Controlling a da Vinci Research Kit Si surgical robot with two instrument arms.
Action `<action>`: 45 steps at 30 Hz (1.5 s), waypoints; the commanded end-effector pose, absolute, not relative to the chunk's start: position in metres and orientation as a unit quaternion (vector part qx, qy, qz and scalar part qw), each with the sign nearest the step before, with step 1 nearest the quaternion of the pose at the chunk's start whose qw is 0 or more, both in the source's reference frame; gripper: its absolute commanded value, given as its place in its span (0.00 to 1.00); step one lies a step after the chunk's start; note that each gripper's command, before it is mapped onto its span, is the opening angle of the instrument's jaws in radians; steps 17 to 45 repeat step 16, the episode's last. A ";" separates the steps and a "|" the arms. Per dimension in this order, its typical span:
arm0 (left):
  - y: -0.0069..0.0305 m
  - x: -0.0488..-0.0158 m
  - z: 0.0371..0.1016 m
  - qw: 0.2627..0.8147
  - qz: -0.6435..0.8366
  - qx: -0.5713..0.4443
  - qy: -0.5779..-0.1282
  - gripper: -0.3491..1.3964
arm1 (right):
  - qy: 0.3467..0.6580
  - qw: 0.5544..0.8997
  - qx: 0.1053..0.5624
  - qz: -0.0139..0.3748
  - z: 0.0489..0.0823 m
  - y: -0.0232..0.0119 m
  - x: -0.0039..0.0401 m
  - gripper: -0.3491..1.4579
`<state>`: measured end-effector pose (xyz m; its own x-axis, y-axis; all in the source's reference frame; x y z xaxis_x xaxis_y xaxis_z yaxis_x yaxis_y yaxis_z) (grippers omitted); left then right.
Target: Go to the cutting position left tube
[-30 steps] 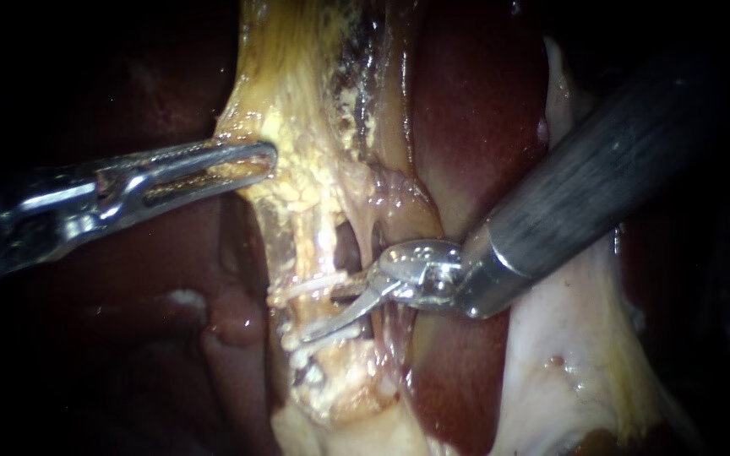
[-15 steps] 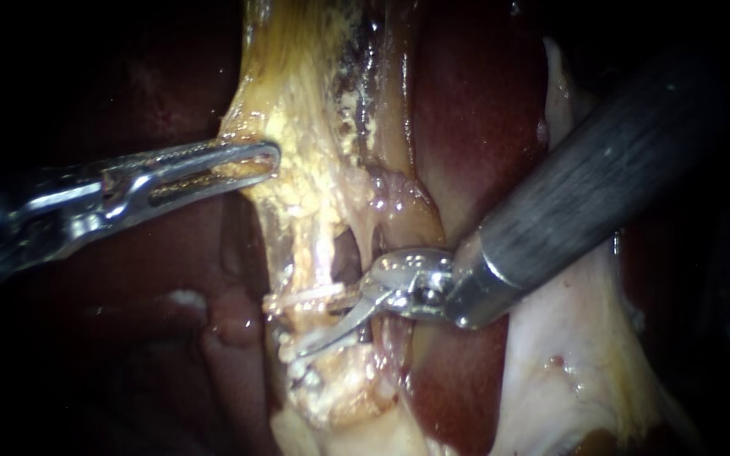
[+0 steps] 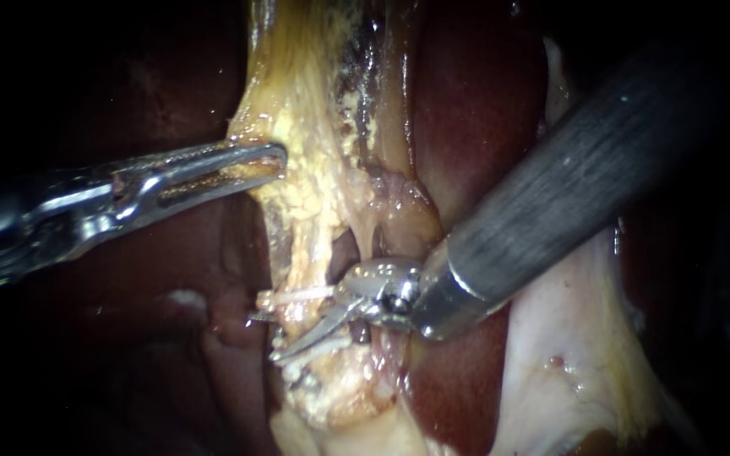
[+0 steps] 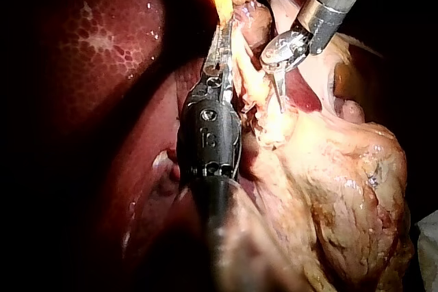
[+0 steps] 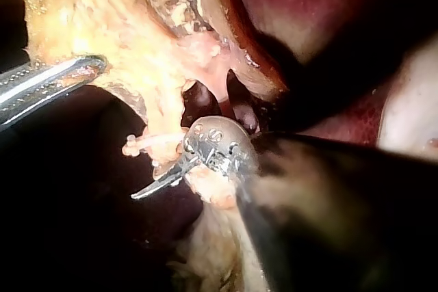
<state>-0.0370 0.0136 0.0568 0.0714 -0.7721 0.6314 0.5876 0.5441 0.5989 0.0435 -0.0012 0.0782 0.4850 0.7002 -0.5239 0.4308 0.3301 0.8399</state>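
Observation:
The left tube (image 3: pixel 296 268), pale yellow and fatty, runs down from the gallbladder (image 3: pixel 297 101), with a dark gap between it and the right tube (image 3: pixel 375 241). It carries an upper white clip (image 3: pixel 297 295) and a lower white clip (image 3: pixel 318 348). My right instrument (image 3: pixel 285 336) has curved blades. They stand open at the tube between the two clips, one blade in front and the other's tip showing past the tube's left side. My left instrument (image 3: pixel 251 163) is shut on the yellow tissue edge higher up. In the right wrist view the blades (image 5: pixel 157 181) lie just under the clip (image 5: pixel 147 143).
Dark red liver (image 3: pixel 475 101) lies behind and to both sides. White tissue (image 3: pixel 568 355) spreads under my right instrument's dark shaft (image 3: pixel 585 169). In the left wrist view a yellow fatty mass (image 4: pixel 342 189) bulges beside my left instrument's shaft (image 4: pixel 209 141).
My right instrument has moved left and slightly down, and its blades now reach further across the left tube between the clips. My left instrument keeps its hold, barely shifted.

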 end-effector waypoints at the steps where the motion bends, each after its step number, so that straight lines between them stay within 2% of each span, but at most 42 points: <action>1: 0.0136 -0.0370 0.0569 0.726 -0.468 0.093 -0.495 0.00 | 0.497 0.647 0.569 0.104 0.0782 -0.0011 0.0435 0.85; 45: 0.0136 -0.0370 0.0569 0.726 -0.468 0.093 -0.495 0.00 | 0.493 0.647 0.572 0.108 0.0786 -0.0010 0.0434 0.85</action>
